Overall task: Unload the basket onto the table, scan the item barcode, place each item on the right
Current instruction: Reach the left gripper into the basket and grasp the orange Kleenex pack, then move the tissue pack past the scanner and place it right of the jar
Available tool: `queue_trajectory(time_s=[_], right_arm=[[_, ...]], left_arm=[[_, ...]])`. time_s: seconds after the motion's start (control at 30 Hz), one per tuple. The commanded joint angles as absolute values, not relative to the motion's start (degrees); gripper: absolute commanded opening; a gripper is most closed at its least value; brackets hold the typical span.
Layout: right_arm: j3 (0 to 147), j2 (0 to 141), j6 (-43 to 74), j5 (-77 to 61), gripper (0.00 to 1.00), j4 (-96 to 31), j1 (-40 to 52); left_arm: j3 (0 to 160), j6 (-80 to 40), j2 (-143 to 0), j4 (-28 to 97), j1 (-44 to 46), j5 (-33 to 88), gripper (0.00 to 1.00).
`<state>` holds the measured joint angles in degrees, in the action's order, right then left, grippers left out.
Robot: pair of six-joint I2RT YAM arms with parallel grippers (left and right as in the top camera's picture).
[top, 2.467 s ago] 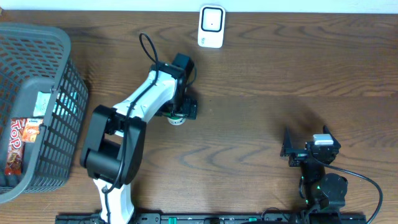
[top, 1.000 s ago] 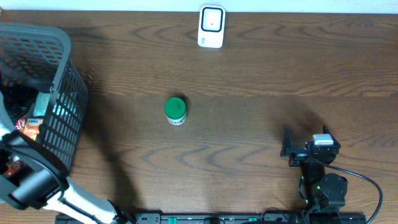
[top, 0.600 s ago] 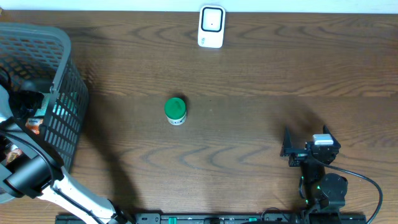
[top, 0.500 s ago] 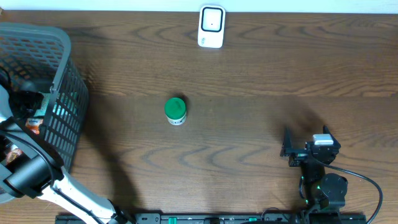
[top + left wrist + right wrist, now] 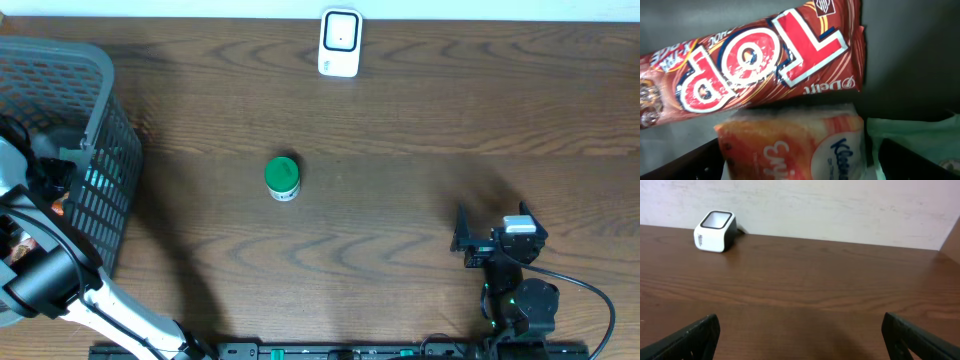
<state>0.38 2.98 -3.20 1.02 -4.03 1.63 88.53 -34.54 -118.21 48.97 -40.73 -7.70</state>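
Inside the grey plastic mesh basket (image 5: 105, 170), the left hand (image 5: 805, 160) is held wide directly over the orange tissue pack (image 5: 785, 145) spanning its finger gap; the equally wide right hand (image 5: 462, 238) is parked well apart.

The overhead camera is looking straight down on the whole tabletop (image 5: 400, 120), with the grey basket (image 5: 105, 100) at the left edge and the white scanner (image 5: 340, 42) at top centre. The left wrist camera is pointing into that basket, very close on a Top snack wrapper (image 5: 765, 60) and a Kleenex pack (image 5: 795, 145). The right wrist camera is facing low across the tabletop toward the wall (image 5: 840, 205), sharing the scanner, at its upper left, with the overhead.
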Motion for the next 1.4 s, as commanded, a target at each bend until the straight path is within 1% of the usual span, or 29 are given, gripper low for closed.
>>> queue_trajectory(time_s=[0.0,0.2,0.23,0.33,0.37,0.53,0.73,0.87,1.1,1.23,1.37], right_arm=[[0.3,2.9,-3.3,1.0,0.99,-4.3,0.8],[0.3,2.9,-3.3,1.0,0.99,-4.3,0.8],[0.3,2.9,-3.3,1.0,0.99,-4.3,0.8],[0.3,2.9,-3.3,1.0,0.99,-4.3,0.8],[0.3,2.9,-3.3,1.0,0.99,-4.3,0.8],[0.3,2.9,-3.3,1.0,0.99,-4.3,0.8],[0.3,2.9,-3.3,1.0,0.99,-4.3,0.8],[0.3,2.9,-3.3,1.0,0.99,-4.3,0.8],[0.3,2.9,-3.3,1.0,0.99,-4.3,0.8],[0.3,2.9,-3.3,1.0,0.99,-4.3,0.8],[0.3,2.9,-3.3,1.0,0.99,-4.3,0.8]], left_arm=[[87.4,-35.0,-119.4,48.5,-40.8,-8.6,0.98],[85.3,-35.0,-119.5,47.6,-40.8,-8.6,0.98],[85.2,-34.9,-119.5,48.1,-40.8,-8.6,1.0],[85.2,-32.1,-119.5,49.2,-41.0,-8.6,0.82],[85.2,-31.4,-119.4,49.5,-41.1,-8.6,0.79],[85.3,-30.7,-118.1,51.4,-42.7,-8.6,0.72],[86.3,-30.7,-112.4,54.0,-45.0,-6.7,0.72],[88.3,-30.7,-105.0,54.2,-45.5,1.4,0.72],[88.7,-32.5,-88.7,50.1,-44.6,18.0,0.72],[88.7,-33.3,-82.0,48.7,-40.3,25.8,0.72],[88.7,-33.5,-78.4,47.8,-30.3,27.9,0.72]])
